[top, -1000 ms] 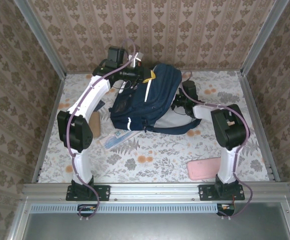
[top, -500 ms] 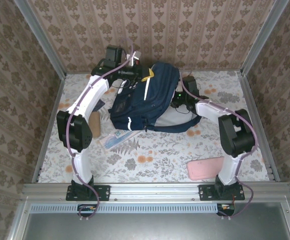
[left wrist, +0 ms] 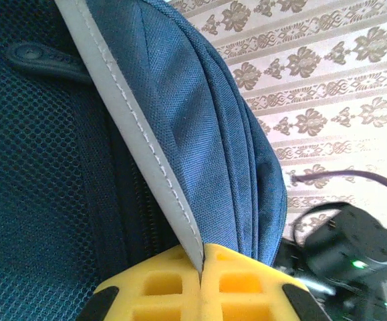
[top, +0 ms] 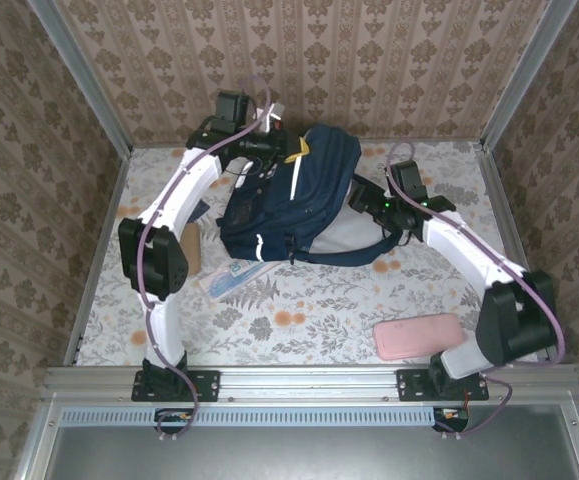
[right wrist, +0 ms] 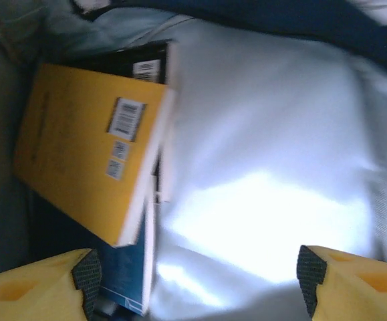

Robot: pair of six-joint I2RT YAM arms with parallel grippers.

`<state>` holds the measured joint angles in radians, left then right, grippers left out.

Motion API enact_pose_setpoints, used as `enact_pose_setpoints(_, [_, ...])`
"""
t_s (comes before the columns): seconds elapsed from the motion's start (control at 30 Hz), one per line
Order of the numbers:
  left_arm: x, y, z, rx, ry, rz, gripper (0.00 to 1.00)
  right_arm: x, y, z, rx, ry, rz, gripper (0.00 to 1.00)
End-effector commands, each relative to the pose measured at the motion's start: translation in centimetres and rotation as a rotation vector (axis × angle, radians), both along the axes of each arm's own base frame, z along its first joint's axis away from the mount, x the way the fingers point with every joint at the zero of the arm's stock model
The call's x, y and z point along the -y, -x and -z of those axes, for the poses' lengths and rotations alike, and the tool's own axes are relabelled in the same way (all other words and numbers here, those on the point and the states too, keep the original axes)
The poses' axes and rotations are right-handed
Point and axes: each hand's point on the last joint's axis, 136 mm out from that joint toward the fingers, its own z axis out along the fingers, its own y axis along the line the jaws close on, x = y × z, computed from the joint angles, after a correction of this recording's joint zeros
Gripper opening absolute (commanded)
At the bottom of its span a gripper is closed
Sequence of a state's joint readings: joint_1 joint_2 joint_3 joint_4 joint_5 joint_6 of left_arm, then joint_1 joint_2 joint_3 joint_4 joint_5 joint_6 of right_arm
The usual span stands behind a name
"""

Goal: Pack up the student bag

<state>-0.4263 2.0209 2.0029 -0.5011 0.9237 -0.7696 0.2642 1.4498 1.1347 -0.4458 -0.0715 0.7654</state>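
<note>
The navy-blue student bag (top: 289,200) lies in the middle of the table, its mouth turned to the right. My left gripper (top: 297,153) is at the bag's far top edge. In the left wrist view its yellow fingers (left wrist: 160,284) are shut on a grey-white strip (left wrist: 146,140) of the bag (left wrist: 213,114). My right gripper (top: 361,203) is by the bag's mouth, open with nothing between its fingers (right wrist: 196,281). In front of it, inside the pale lining (right wrist: 267,167), lie a yellow book (right wrist: 86,154), a blue book (right wrist: 123,267) under it and a black one (right wrist: 140,63).
A pink flat case (top: 419,335) lies at the front right near my right arm's base. A blue-and-white flat pack (top: 231,277) lies in front of the bag, and a brown object (top: 189,250) sits beside my left arm. Metal frame posts and papered walls surround the table.
My right gripper has opened and drawn back to the right from the bag's mouth, its elbow swinging out to the right. The left gripper has kept its hold on the bag's strip.
</note>
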Motion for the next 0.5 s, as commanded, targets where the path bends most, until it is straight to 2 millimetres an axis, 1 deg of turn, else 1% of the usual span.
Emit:
enact_pose_setpoints(0.0, [0.9,0.2,-1.5,0.119,-0.016,0.029,0.0,4.3,5.3,-0.4,-0.126,0.158,0.137,0.85])
enact_pose_setpoints(0.03, [2.4,1.3,-0.6,0.11,-0.031,0.061,0.0,4.7,6.7,-0.4,-0.159,0.172,0.156,0.86])
enact_pose_setpoints(0.07, [2.8,1.4,0.1,0.1,-0.041,0.066,0.0,5.0,8.1,-0.2,-0.19,0.186,0.17,0.86])
enact_pose_setpoints(0.1, [3.4,1.6,0.8,0.092,-0.049,0.078,0.0,5.7,9.8,0.0,-0.236,0.21,0.202,0.95])
enact_pose_setpoints(0.17, [4.0,1.8,1.8,0.085,-0.059,0.09,0.0,7.0,13.2,0.9,-0.341,0.237,0.269,1.0])
enact_pose_setpoints(0.2, [4.2,1.8,2.0,0.086,-0.06,0.094,0.0,7.6,15.0,1.4,-0.397,0.244,0.301,1.0])
enact_pose_setpoints(0.27, [4.4,1.7,2.5,0.084,-0.059,0.091,0.0,8.4,18.3,2.4,-0.488,0.252,0.362,1.0])
enact_pose_setpoints(0.33, [4.3,1.6,2.7,0.089,-0.055,0.086,0.0,8.9,21.4,3.4,-0.567,0.237,0.415,1.0])
enact_pose_setpoints(0.4, [4.2,1.5,2.7,0.096,-0.05,0.083,0.0,8.9,23.5,4.3,-0.614,0.206,0.444,1.0])
enact_pose_setpoints(0.47, [4.1,1.6,2.8,0.1,-0.05,0.085,0.0,8.9,25.1,5.3,-0.647,0.181,0.467,1.0])
